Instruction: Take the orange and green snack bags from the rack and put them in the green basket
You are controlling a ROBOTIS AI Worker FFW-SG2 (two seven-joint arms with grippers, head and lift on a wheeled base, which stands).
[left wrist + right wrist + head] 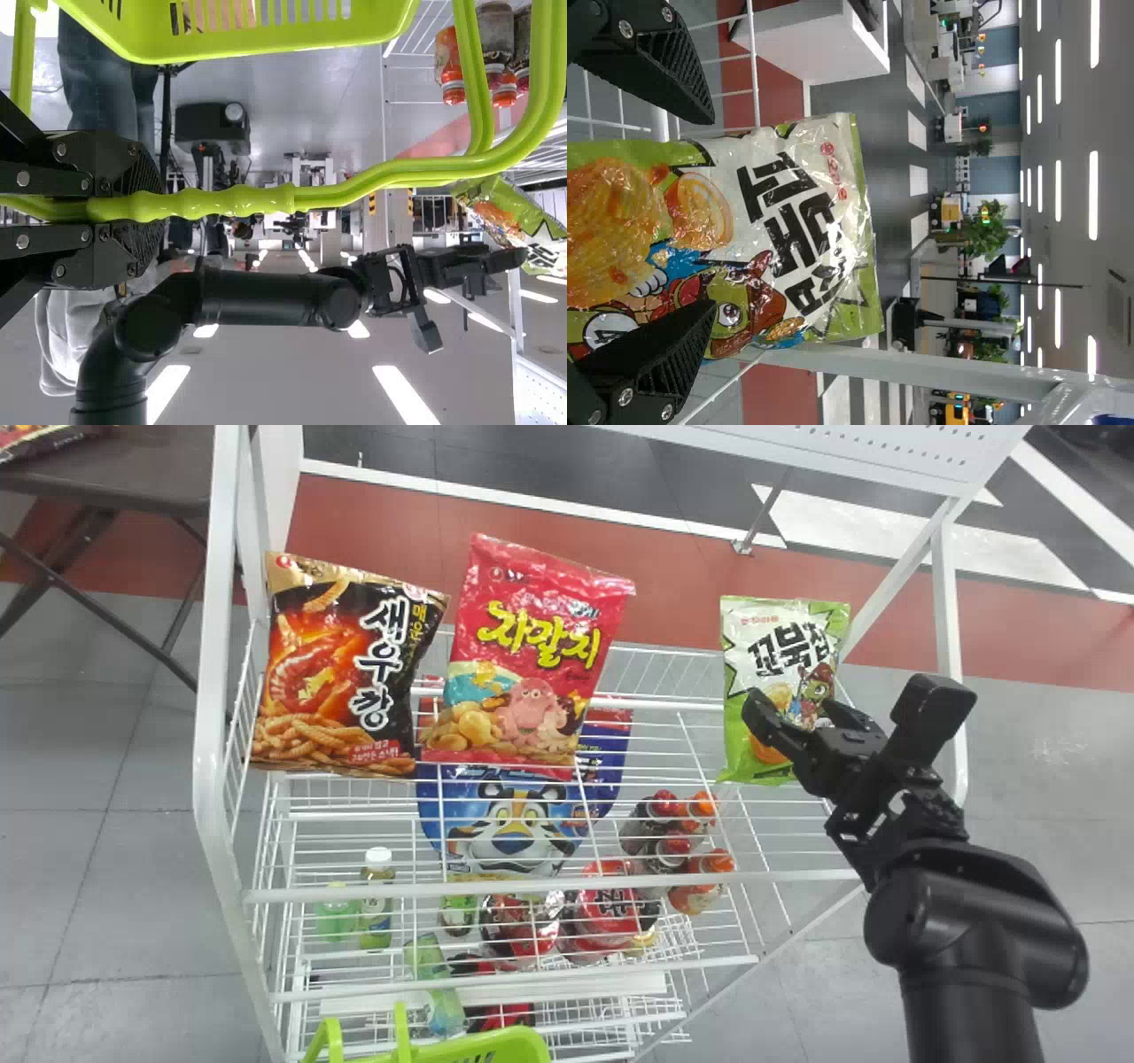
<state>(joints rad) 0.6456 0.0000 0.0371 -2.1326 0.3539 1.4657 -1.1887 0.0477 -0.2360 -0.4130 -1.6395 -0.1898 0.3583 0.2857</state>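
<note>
Grey tiled floor (71, 868) surrounds the white wire rack (549, 887). Before it, the left gripper (146, 208) has its jaws closed on the glossy lime-green plastic basket's (523, 1043) lumpy handle (221, 202). At its right side, the right gripper (710, 212), jaws wide, faces the crinkly green-and-white snack bag (780, 633) (the pick in hand, I'd say); next, straddle and squeeze. The orange-and-black bag (310, 664) stands at its left.

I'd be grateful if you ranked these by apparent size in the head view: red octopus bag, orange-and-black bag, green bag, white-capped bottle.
1. Red octopus bag and orange-and-black bag, too alike to rank
2. Green bag
3. White-capped bottle
</note>
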